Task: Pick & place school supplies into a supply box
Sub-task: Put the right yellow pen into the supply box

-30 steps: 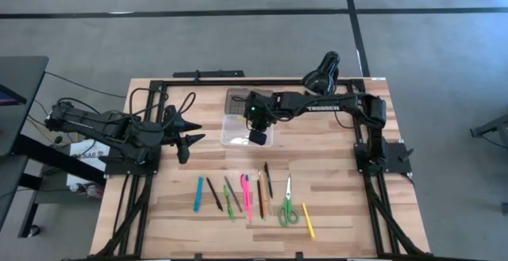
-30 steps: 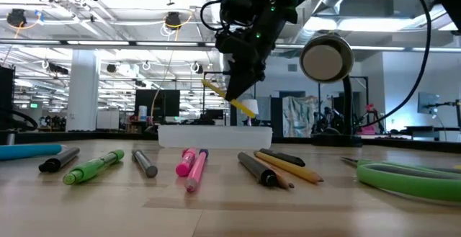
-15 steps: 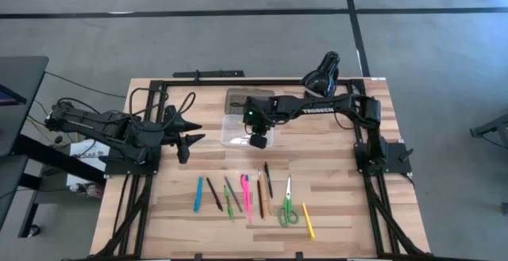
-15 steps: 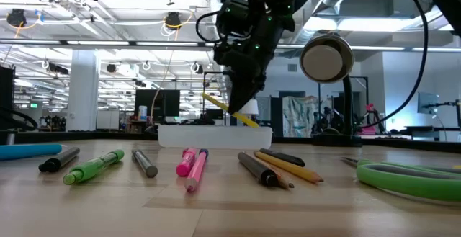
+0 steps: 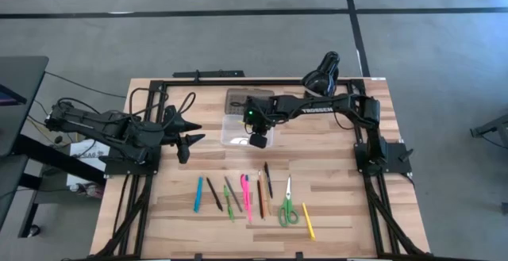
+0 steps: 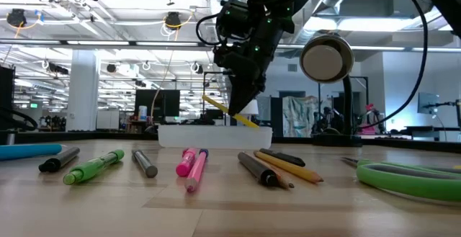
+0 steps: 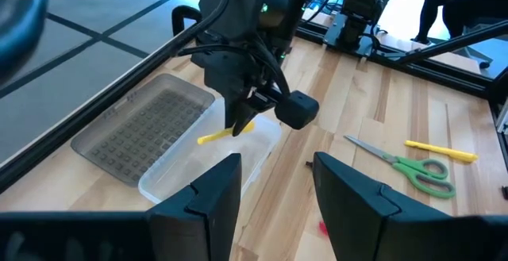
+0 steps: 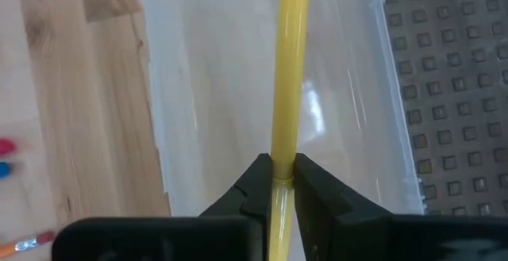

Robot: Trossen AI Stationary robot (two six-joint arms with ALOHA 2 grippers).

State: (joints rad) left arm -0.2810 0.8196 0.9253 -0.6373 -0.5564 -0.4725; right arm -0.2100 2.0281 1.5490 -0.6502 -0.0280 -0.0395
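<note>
My right gripper hangs over the supply box, a clear open tray, and is shut on a yellow pen. The box's grey dotted lid lies beside the tray on its far side. The other school supplies lie in a row near the table's front edge: a blue pen, a pink marker, green scissors and another yellow pen. My left gripper waits open at the table's left, holding nothing. My right gripper pinches the yellow pen's shaft between its two fingertips, partway along its length. The fingers come steeply from above, pointing down. The pen is lifted clear and tilted, one end higher, just above the tray's rim.
A black round desk lamp stands at the far right, behind the box. Black frame rails run along the table's left, right and far sides. Bare wood lies between the box and the row of supplies.
My right gripper has sunk a little toward the supply box with the yellow pen, which keeps its tilt and now hangs closer to the tray's rim.
</note>
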